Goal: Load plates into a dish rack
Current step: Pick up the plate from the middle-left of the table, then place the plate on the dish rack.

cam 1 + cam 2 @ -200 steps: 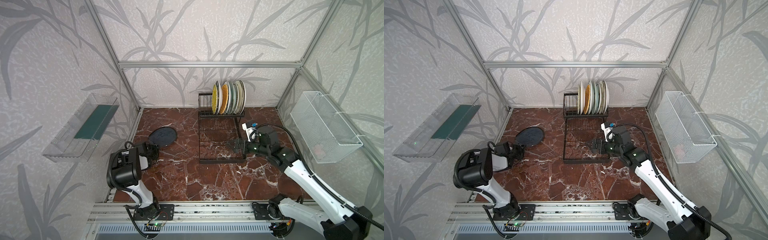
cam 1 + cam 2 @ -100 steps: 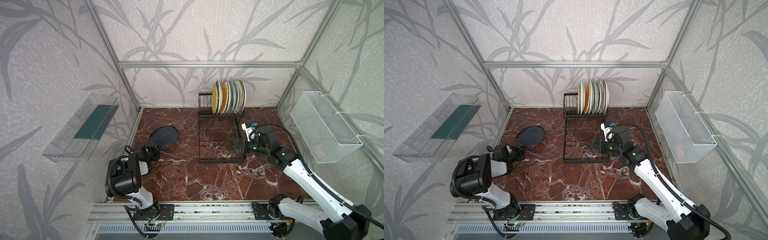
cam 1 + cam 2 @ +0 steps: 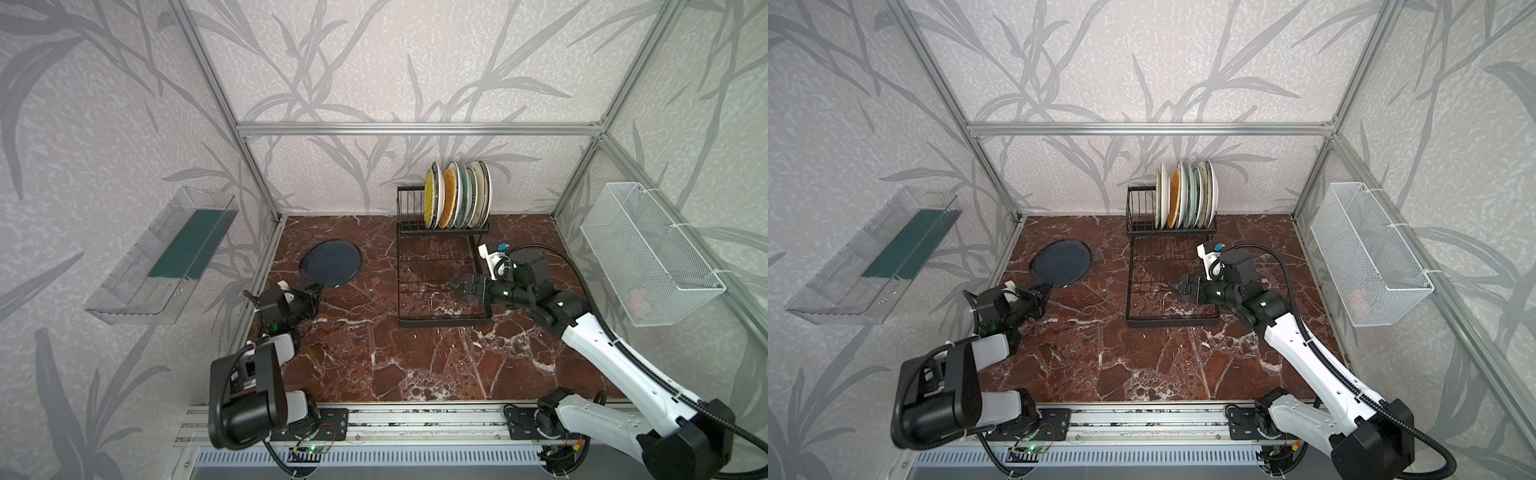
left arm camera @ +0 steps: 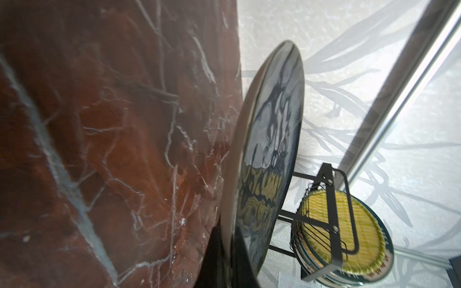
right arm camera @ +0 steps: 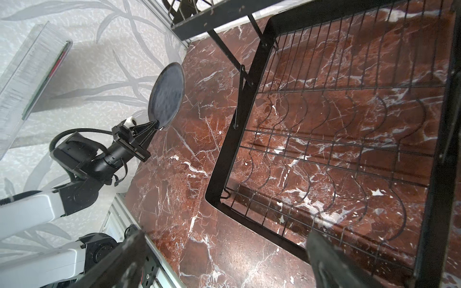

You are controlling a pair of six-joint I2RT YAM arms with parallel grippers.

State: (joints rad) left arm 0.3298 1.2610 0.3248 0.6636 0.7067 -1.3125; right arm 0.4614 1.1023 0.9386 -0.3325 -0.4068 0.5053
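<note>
The left pincer (image 3: 319, 288) is clamped on the near rim of the black plate (image 3: 330, 264), lifted above the tabletop (image 3: 374, 365) left of the dish rack (image 3: 442, 322), likely to stand it beside the racked plates (image 3: 457, 195), while the right pincer (image 3: 455, 286) hovers spread over the rack's tray, apparently ready to help.
</note>
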